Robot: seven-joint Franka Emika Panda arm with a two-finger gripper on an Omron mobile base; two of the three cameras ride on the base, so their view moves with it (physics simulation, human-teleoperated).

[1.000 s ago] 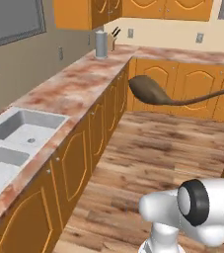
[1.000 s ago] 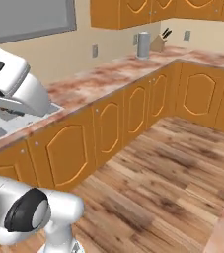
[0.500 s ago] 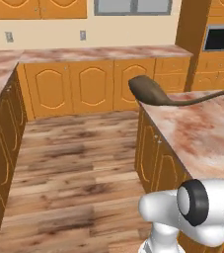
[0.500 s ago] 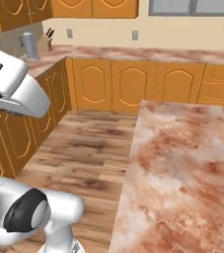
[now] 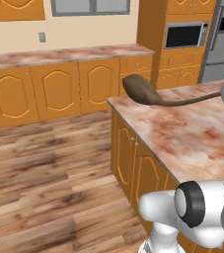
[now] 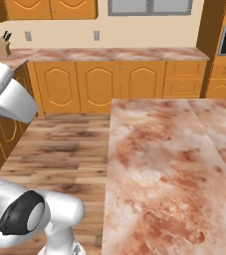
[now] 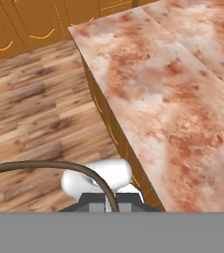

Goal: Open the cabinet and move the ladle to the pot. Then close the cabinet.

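- The ladle (image 5: 148, 92) hangs in the air in the left base view, seen over the far left corner of the island (image 5: 192, 133), not resting on it
- Its long axis runs close to level: the bowl leads at the left, over the island's edge toward the floor (image 5: 44, 168), and the thin handle trails right toward the arm at the frame's right edge
- In the hand view the handle (image 7: 44, 166) comes up from between the finger tips at the bottom and sweeps away in a curve to the left edge; the bowl itself is out of that frame
- The gripper (image 7: 107, 201) is clamped on the handle near its hooked end, jaws all but together on the thin stem, so the ladle reaches straight out from the fingers with the bowl at the far end
- The relation that matters next: the bowl sits a full handle-length ahead of the fingers, so I judge any lowering into a pot has to be aimed by the bowl, not the hand
- No pot can be made out on the island top or on the back counter (image 6: 114, 54), so which way it lies from the fingers cannot be told
- Wall cabinets (image 6: 50, 9) sit along the top of the right base view, well apart from the ladle; I cannot tell which door is the task's, or whether it stands open
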